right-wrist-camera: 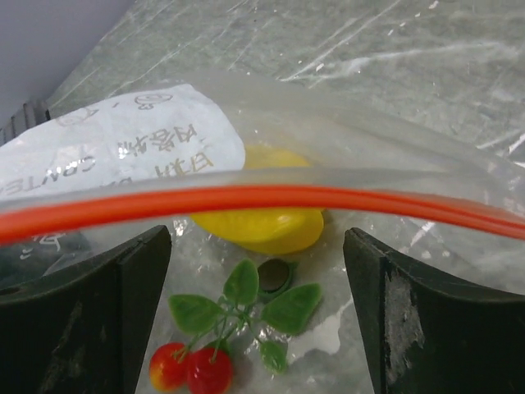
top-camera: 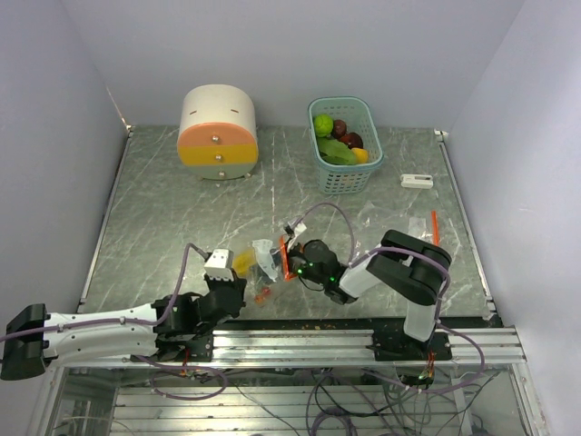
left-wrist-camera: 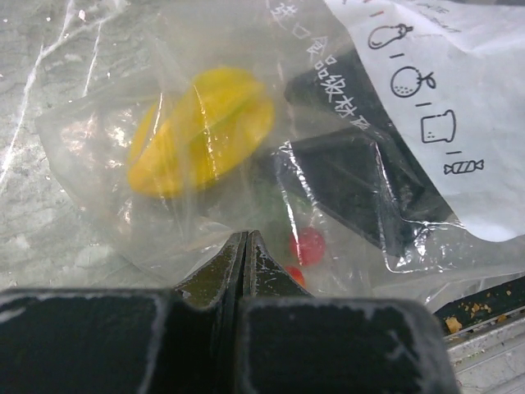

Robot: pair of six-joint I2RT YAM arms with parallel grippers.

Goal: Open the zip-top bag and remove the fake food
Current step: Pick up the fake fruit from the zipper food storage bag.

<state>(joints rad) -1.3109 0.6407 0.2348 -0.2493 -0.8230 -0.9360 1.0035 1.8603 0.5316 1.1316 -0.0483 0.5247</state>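
The clear zip-top bag (top-camera: 265,259) lies near the table's front edge between my two grippers. My left gripper (top-camera: 238,280) is shut on the bag's plastic edge, its tips (left-wrist-camera: 244,238) pressed together. Inside the bag are a yellow fruit (left-wrist-camera: 201,131) and red cherries (left-wrist-camera: 308,245). My right gripper (top-camera: 292,259) is open at the bag's mouth. In the right wrist view the orange zip strip (right-wrist-camera: 246,199) runs across between its fingers (right-wrist-camera: 98,312). Behind the strip lie the yellow fruit (right-wrist-camera: 262,222) and the cherries with green leaves (right-wrist-camera: 238,308).
A teal basket (top-camera: 343,180) at the back holds green, dark red and yellow toy fruits. A round cream-and-orange drawer box (top-camera: 218,132) stands back left. A small white object (top-camera: 418,181) and an orange stick (top-camera: 434,225) lie at the right.
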